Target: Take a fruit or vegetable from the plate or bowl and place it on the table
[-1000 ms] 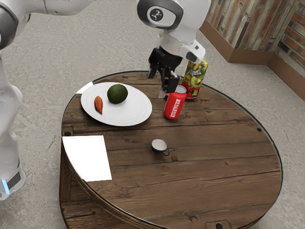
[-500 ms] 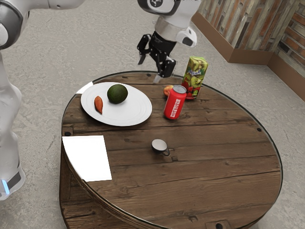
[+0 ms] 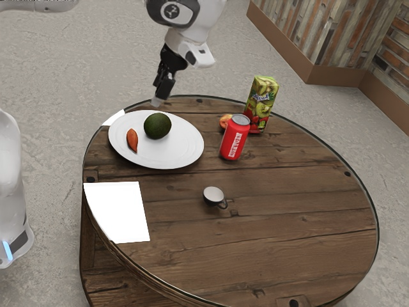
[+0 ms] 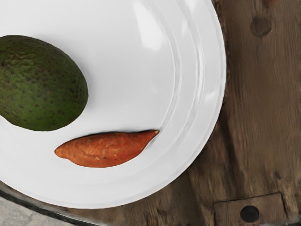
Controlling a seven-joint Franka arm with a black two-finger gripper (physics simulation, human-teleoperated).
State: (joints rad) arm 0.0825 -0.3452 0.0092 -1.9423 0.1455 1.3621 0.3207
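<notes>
The gripper (image 3: 160, 97) is now farther toward the exterior view's left than in the earlier frames, where it is nearer to the red can (image 3: 234, 138). It is now up near the far rim of the white plate (image 3: 176, 149). I cannot tell if it is open or closed. The avocado (image 3: 157, 126) and the orange sweet potato (image 3: 132, 140) lie on the plate, near each other, in same places as before. The small round fruit (image 3: 225, 121) on the table (image 3: 287, 198), hidden at first behind the gripper, is now partly visible behind the can.
</notes>
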